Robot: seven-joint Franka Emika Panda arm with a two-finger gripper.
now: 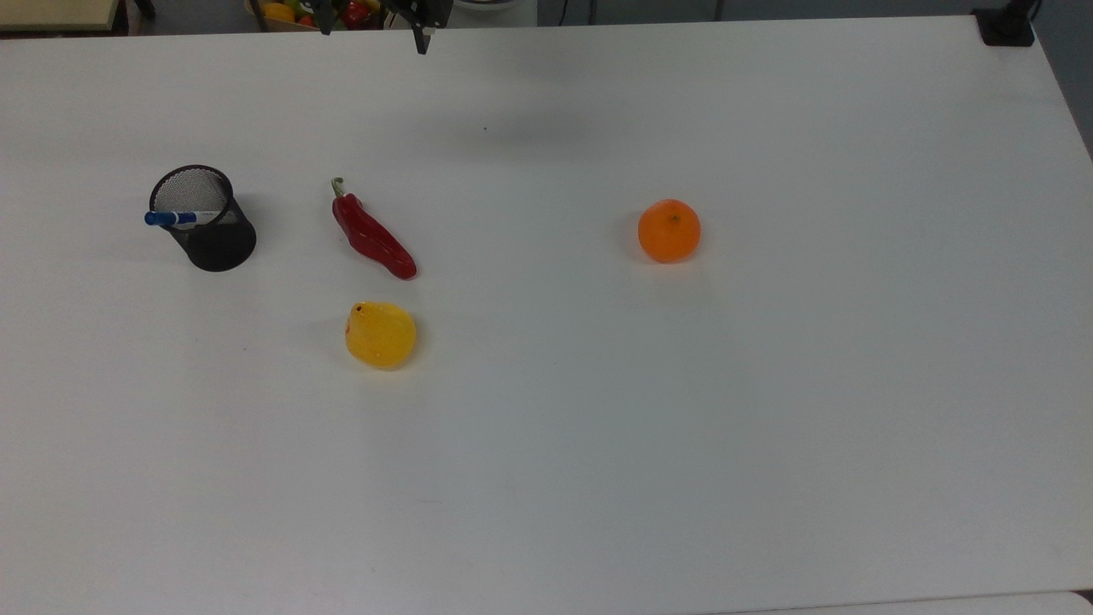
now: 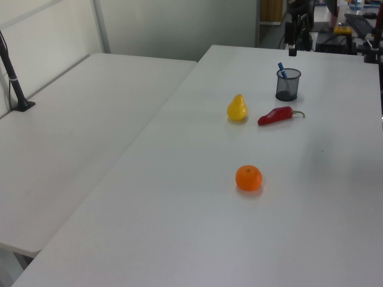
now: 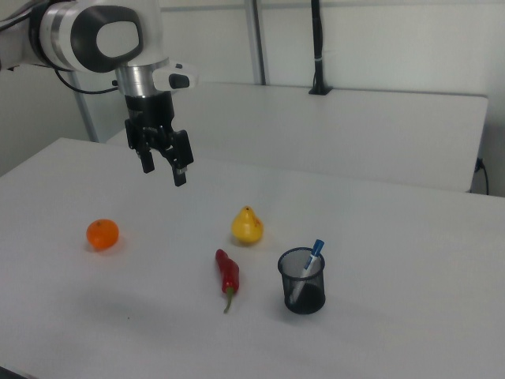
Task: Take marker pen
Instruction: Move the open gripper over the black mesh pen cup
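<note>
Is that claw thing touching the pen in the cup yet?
Apart. In the right view the claw hangs in the air, well away from the pen, which leans inside the mesh cup.

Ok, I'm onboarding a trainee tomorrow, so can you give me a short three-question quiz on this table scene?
1. True or false: the marker lies flat on the table.
2. Which fruit sits nearest the chili: A) orange B) pear?
3. Fill in: the gripper hangs above the table with its fingers ____.

Key: 1 false, it stands tilted in the mesh cup; 2 B; 3 open, holding nothing.
</note>
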